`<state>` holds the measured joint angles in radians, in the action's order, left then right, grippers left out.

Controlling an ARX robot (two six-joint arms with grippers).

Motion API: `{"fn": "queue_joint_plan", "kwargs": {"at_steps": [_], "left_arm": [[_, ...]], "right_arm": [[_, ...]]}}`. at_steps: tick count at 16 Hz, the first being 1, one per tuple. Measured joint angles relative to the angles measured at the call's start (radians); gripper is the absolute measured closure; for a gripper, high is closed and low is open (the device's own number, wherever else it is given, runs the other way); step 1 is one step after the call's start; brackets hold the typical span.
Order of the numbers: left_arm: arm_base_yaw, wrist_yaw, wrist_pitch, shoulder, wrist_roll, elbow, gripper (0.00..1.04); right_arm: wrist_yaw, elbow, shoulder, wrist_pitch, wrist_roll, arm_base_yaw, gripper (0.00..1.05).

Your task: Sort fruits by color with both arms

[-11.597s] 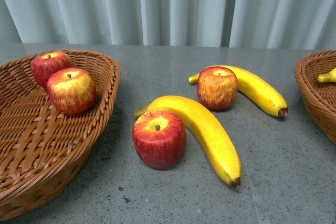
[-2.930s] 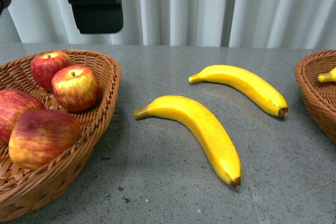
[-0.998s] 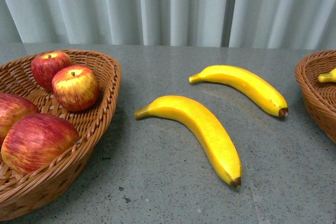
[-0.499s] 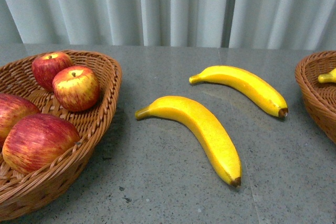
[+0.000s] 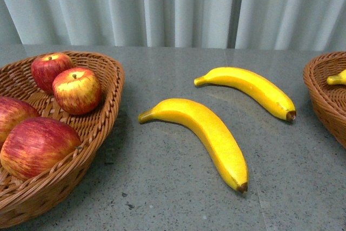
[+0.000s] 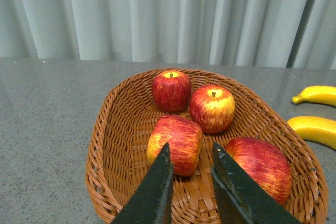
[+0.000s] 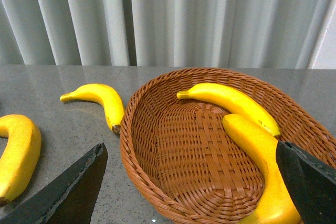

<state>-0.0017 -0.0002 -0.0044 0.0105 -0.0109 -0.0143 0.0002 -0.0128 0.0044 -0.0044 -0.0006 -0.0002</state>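
Here, four red apples sat in the apple basket (image 5: pixel 114 82), a brown wicker tray at one end of the grey stone table (image 5: pixel 178 204), before a pale pleated curtain (image 5: pixel 178 4). Two of them stood upright, shoulder to shoulder, at the basket's back end: the far apple (image 5: pixel 50 68) and the yellow-topped apple (image 5: pixel 77 90). The big streaked apple (image 5: pixel 38 147) lay on its side toward the basket's front. A fourth apple (image 5: pixel 12 116) lay beside it, cut off by the edge of the front view.

The left gripper (image 6: pixel 191 149) pointed into the apple basket, its dark fingers (image 6: pixel 156 192) only narrowly parted and nothing between them.

Outside the basket, on the bare table, the near banana (image 5: pixel 208 133) lay closest to the rim, stem end toward the basket but not touching it. The far banana (image 5: pixel 251 89) lay beyond it, further from the basket and clear of the first.

Well away from the apple basket, at the table's opposite end, stood the second basket (image 7: pixel 131 145). It held a slim banana (image 7: pixel 231 100) and, close beside it, a larger-looking banana (image 7: pixel 262 166). The right gripper (image 7: pixel 190 148) hung before that second basket, jaws spread wide and empty.
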Motion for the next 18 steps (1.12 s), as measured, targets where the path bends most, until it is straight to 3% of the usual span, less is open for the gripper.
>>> {"fn": "queue_joint_plan", "kwargs": {"at_steps": [2,4,6,8,16,18], "left_arm": [[0.0,0.0,0.0,0.0,0.0,0.0,0.58],[0.0,0.0,0.0,0.0,0.0,0.0,0.29],[0.0,0.0,0.0,0.0,0.0,0.0,0.09],[0.0,0.0,0.0,0.0,0.001,0.0,0.05],[0.0,0.0,0.0,0.0,0.0,0.0,0.07],[0.0,0.0,0.0,0.0,0.0,0.0,0.07]], "right_arm": [[0.0,0.0,0.0,0.0,0.0,0.0,0.07],[0.0,0.0,0.0,0.0,0.0,0.0,0.07],[0.0,0.0,0.0,0.0,0.0,0.0,0.07],[0.0,0.0,0.0,0.0,0.0,0.0,0.07],[0.0,0.0,0.0,0.0,0.0,0.0,0.07],[-0.126,-0.005,0.132,0.276,0.154,-0.029,0.07]]}}
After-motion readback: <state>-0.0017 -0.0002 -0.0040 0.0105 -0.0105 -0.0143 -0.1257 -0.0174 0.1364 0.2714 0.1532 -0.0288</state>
